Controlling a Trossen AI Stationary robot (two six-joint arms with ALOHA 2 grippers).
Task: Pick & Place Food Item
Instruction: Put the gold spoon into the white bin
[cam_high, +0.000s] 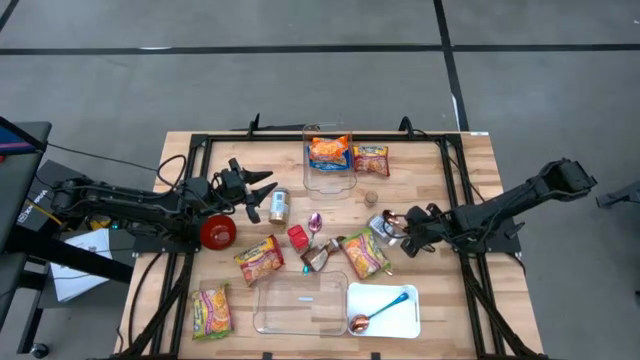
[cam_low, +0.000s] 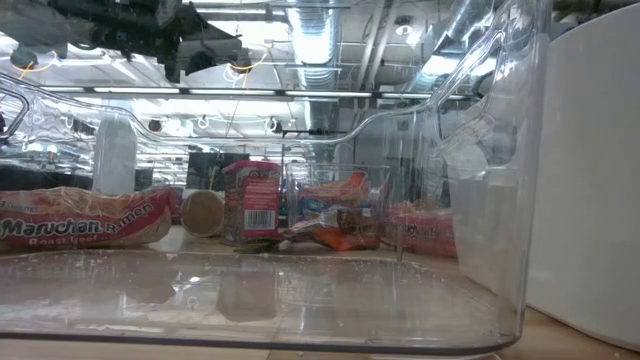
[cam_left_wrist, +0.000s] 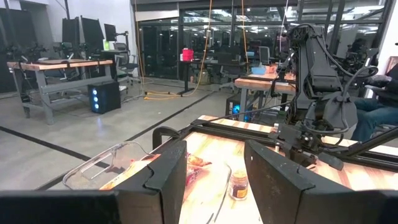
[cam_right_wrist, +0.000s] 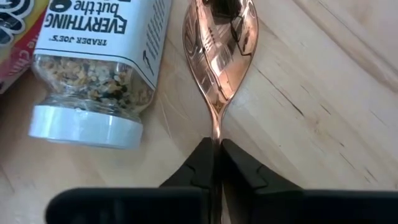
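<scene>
Item: copper spoon, lying flat on the wooden table at its right-centre, just beside a seasoning jar that lies on its side (label reads "Everything but the…").

Holder: right gripper, low over the table, fingers pinched nearly together on the spoon's thin handle just below the bowl. The spoon appears not yet lifted; its bowl still rests on the wood.

Handling, as judged: light, rigid metal with a polished, slippery surface. The handle is narrow, so a pinch there can let the spoon swivel or slide between the pads; a hold close to the bowl, as here, keeps the heavier end from swinging. Not fragile.

Orientation: long axis runs straight away from the right gripper, bowl at the far end from the fingers, handle passing between them. In the high view the axis lies roughly left to right, bowl toward table centre.

Second arm: left gripper, at the left side of the table near an upright can, fingers partly spread and holding nothing.

Other stock (not handled now): noodle packets, a clear bin at the far edge holding a packet, a clear tray and a white tray at the near edge, the latter with a second spoon.
</scene>
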